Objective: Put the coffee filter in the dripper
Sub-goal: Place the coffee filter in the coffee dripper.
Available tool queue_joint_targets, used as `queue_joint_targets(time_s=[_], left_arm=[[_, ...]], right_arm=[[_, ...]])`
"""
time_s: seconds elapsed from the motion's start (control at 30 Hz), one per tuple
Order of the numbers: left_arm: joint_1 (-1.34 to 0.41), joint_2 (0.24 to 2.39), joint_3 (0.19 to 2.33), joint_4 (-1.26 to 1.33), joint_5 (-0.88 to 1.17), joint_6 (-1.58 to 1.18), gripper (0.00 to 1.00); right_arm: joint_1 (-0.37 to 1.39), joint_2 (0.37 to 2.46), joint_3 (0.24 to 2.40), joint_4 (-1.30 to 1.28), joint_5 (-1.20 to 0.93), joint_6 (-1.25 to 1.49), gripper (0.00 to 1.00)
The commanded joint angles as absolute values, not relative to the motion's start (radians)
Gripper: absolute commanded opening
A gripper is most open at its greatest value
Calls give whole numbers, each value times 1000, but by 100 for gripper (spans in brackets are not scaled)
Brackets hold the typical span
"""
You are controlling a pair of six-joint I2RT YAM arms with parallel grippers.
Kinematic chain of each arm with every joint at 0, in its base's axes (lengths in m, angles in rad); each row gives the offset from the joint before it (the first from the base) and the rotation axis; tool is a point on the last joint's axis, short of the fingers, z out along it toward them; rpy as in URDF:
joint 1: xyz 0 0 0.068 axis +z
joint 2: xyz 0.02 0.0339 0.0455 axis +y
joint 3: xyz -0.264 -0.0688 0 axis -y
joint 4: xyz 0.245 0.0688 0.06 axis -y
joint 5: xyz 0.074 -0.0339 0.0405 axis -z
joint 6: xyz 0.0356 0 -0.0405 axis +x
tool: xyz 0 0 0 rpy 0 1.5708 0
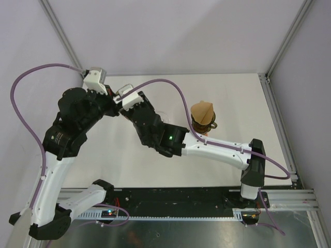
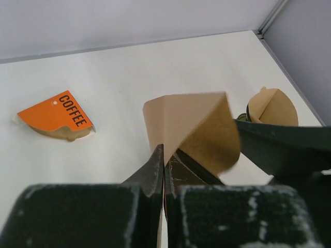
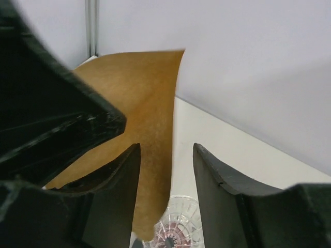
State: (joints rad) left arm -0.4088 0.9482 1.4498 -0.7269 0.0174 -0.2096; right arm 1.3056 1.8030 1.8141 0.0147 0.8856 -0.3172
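Note:
My left gripper (image 2: 164, 155) is shut on the lower edge of a brown paper coffee filter (image 2: 191, 124), which stands up folded above the table. My right gripper (image 3: 166, 150) is open beside it. The filter's (image 3: 139, 103) free edge hangs between the right fingers, close against the left one (image 3: 121, 196), and is not pinched. A clear glass dripper (image 3: 178, 230) sits on the table just below the filter's tip. In the top view both wrists meet over the table's back left part and hide the filter.
An orange packet marked COFFEE (image 2: 54, 116) lies on the white table to the left. At the right a second brown filter (image 1: 203, 114) sits in a dark brewer. Grey walls and a metal frame post (image 1: 279, 49) close the back and right.

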Motion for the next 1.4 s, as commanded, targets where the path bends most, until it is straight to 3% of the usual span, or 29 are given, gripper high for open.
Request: queue_joint_targets(time_s=[0.0,0.17,0.27,0.43,0.47,0.57,0.7,0.83,0.97,1.1,1.27,1.37], left_arm=[[-419,941,1490,-683,-12,-186,0],[-419,938,1460,-655,-103,-99,0],[-418,932,1426,-626,-180,-25,0],[-418,917,1412,-615,-195,35,0],[-419,915,1415,-613,-196,44,0],[-419,906,1421,-614,-154,56,0],[-420,899,1407,-615,-11,36,0],[-419,895,1401,-615,37,24,0],[-420,894,1417,-616,54,-5,0],[-419,891,1437,-615,33,-33,0],[-419,885,1413,-616,-34,-9,0],[-420,880,1387,-615,-76,-2,0]], right_arm=[[1257,1803,1854,-30,783,-161,43],[1242,1788,1835,-32,837,-146,8],[1228,1742,1790,-22,853,-143,1],[1199,1689,1756,-74,809,-129,0],[1197,1680,1753,-87,802,-128,2],[1189,1641,1708,-73,708,-148,27],[1159,1599,1657,-26,460,-94,49],[1134,1582,1615,35,326,-26,57],[1139,1599,1610,61,356,-5,57],[1145,1599,1586,84,442,35,46],[1158,1554,1549,83,557,47,14],[1152,1510,1532,47,588,64,8]])
